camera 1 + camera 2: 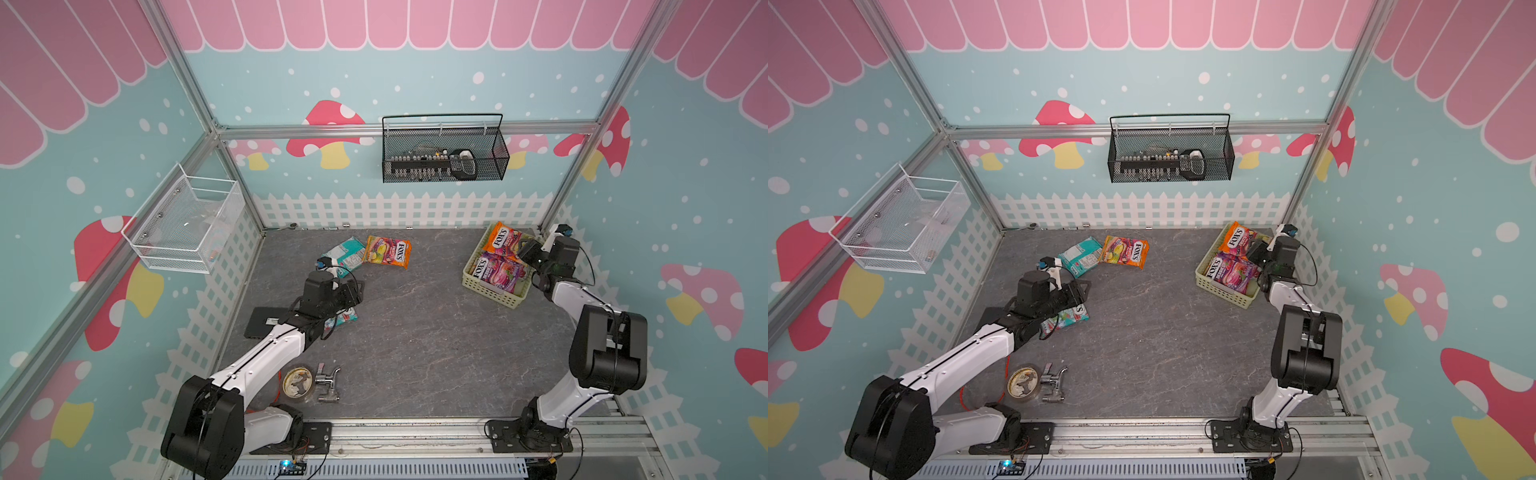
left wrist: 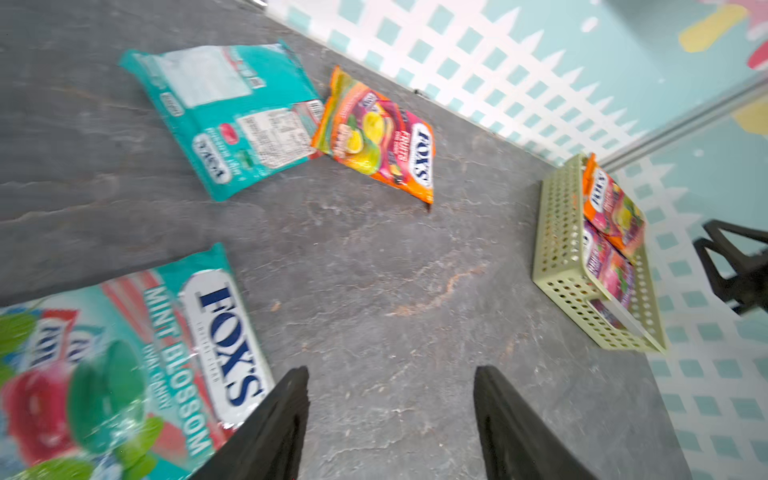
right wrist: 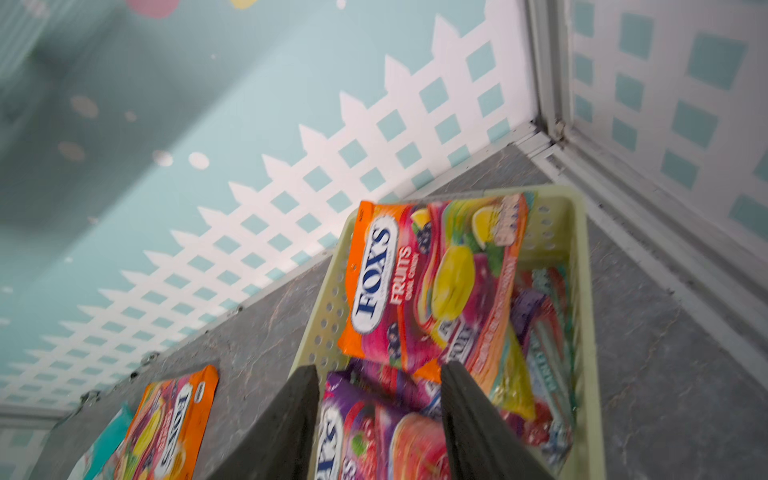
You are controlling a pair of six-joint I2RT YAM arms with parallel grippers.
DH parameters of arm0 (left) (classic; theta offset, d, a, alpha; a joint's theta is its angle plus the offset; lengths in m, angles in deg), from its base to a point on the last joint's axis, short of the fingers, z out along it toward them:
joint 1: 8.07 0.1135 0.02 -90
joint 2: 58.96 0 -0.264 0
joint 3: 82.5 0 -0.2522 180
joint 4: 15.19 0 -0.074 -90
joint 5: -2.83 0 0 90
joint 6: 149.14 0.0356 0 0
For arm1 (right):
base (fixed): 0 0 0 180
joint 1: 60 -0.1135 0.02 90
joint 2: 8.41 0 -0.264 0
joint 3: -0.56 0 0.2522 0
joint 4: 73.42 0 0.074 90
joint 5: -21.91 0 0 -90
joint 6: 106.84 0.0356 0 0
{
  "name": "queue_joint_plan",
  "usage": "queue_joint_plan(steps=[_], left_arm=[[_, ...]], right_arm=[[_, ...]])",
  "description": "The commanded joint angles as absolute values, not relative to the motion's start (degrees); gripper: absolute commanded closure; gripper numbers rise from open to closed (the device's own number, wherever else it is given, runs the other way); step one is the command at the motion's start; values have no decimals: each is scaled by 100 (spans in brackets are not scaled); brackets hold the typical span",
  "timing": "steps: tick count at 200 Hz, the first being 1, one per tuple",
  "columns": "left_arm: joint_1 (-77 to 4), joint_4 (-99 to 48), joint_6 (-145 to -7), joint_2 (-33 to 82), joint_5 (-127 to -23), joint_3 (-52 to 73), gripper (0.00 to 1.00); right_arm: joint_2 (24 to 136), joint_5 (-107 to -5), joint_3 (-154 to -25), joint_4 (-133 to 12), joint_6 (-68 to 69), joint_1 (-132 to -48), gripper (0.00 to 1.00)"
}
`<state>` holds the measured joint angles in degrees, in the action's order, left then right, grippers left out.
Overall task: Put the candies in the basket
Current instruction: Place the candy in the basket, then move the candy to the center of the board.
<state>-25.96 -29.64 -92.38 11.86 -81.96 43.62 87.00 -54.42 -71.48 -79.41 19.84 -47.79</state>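
Note:
The pale yellow-green basket [image 1: 490, 293] [image 1: 1221, 291] [image 2: 557, 249] [image 3: 328, 299] sits at the back right corner. It holds an orange candy bag [image 1: 500, 241] [image 3: 428, 286] and a purple one [image 1: 498, 272] [image 3: 374, 436] on top of others. My right gripper [image 1: 525, 251] [image 3: 380, 370] hovers open over the basket, with nothing between its fingers. On the table lie an orange bag [image 1: 386, 252] [image 2: 382, 141], a face-down teal bag [image 1: 345, 253] [image 2: 232, 116] and a teal mint bag [image 1: 347, 318] [image 2: 124, 365]. My left gripper [image 1: 355, 291] [image 2: 390, 374] is open and empty just beside the mint bag.
A tape roll [image 1: 297, 382] and a metal fitting [image 1: 328, 382] lie near the front left. A flat black device [image 1: 266, 322] lies under my left arm. A black wire basket [image 1: 444, 153] hangs on the back wall and a white mesh basket [image 1: 187, 224] on the left wall.

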Motion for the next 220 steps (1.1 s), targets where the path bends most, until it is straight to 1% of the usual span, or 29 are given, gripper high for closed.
queue_joint_plan(steps=[1,38,50,68,102,126,169,187,220], left_arm=[[-2292,-3418,-9687,1075,-8649,4598,39],[-1667,-3666,-10214,1104,-9124,4911,45],[-1492,-3662,-10350,1149,-9321,4990,46],[-1192,-3559,-10542,1265,-9436,5057,45],[-811,-3238,-10345,1796,-8884,4896,41],[-815,-2952,-10173,2242,-8307,4832,39],[-832,-2893,-10072,2801,-8165,4807,31],[-927,-2749,-9869,3064,-7859,4704,32],[-1410,-2764,-9632,3716,-7564,4363,35]], right_arm=[[8319,-5258,-6848,-7635,1679,-5267,47],[7638,-5298,-6511,-7458,1477,-6383,47],[7541,-5229,-6417,-7512,1515,-6767,47],[7607,-5238,-6405,-7553,1505,-7359,46],[8279,-5188,-6538,-7825,1562,-8347,46],[8908,-5290,-6950,-7772,1476,-8910,46],[9696,-5260,-7549,-7689,1258,-9531,44],[9976,-5095,-7790,-7690,1149,-9671,44],[10642,-4815,-8421,-7349,1147,-9810,43]])
